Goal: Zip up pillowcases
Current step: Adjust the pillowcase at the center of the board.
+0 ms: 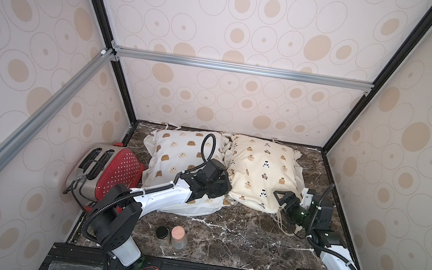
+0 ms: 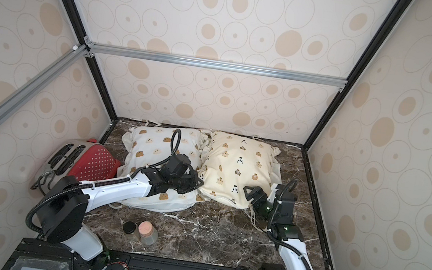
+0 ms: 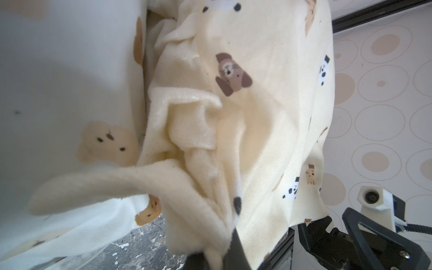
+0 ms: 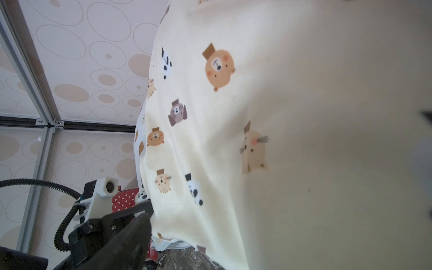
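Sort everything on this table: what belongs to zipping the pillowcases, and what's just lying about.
Job:
white blob-face pillowcase
cream-yellow bear pillowcase, its edge pinched by the left gripper
right gripper, open at its corner

Lying about:
red dotted toaster
black-lidded jar
cork-topped jar

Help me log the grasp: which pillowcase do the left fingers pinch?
The cream-yellow pillowcase with small animals: the left fingers clamp its ruffle. The white pillowcase with blob faces is ungripped.

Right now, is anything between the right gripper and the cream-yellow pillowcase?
Nothing visible. The open right gripper is at a near corner of the cream-yellow pillowcase. Tie strings lie on the table beneath it; the left gripper pinches the other near corner.
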Available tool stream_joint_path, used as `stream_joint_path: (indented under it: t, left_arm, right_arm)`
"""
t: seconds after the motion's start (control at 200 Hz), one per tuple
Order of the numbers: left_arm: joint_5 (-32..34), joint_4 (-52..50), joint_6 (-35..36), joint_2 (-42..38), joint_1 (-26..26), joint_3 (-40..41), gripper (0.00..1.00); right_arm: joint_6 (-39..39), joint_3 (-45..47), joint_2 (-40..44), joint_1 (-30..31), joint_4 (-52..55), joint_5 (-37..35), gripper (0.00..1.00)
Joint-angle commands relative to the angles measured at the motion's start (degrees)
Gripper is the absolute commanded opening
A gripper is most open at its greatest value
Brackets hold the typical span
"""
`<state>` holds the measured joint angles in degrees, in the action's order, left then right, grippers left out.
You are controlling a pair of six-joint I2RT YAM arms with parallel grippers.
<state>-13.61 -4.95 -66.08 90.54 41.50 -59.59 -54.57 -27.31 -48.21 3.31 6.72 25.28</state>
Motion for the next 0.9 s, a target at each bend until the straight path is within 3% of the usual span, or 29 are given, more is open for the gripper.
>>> stream_joint_path:
  t: [0.0,0.06,0.18,0.235,0.3,0.511,0.711,0.801,0.896]
  left_arm:
    - [-0.4,-1.4,1.8,-0.9,-0.4,-2.6,0.00]
    - [-0.3,-1.7,2.0,-0.8,-0.4,-2.5,0.00]
    - [-1.1,-1.5,2.1,-0.6,-0.4,-2.7,0.00]
    - [-1.2,-2.0,2.1,-0.5,-0.4,-2.8,0.00]
    - [-1.0,-2.4,2.3,-0.9,-0.4,-2.8,0.00]
    - [-0.9,-2.6,2.4,-0.8,-0.4,-4.0,0.00]
    - [0.6,-3.8,2.4,-1.2,-0.4,-4.1,0.00]
    - [1.2,-4.0,2.5,-1.3,-0.5,-4.2,0.00]
    - [2.3,-5.1,3.0,-1.6,-0.7,-4.4,0.00]
  right_arm:
    - [0.9,-2.8,-0.1,0.0,7.8,3.7,0.89]
    - [0.8,-3.5,-0.5,0.0,7.9,5.0,0.89]
    - [-4.7,-0.1,-0.5,0.0,-6.7,7.0,0.90]
    - [-5.0,-1.6,-0.9,0.1,-7.1,7.8,0.90]
    - [-4.0,-3.9,-0.7,0.4,-3.7,5.9,0.90]
    - [-4.2,-2.1,-4.4,1.5,-7.4,-3.2,0.91]
    - [-0.5,-0.6,-11.6,1.8,-15.1,-4.3,0.92]
    - [2.7,-0.6,-13.1,1.8,-13.5,-7.0,0.93]
    - [6.2,-2.6,-13.0,1.8,-3.4,-13.7,0.93]
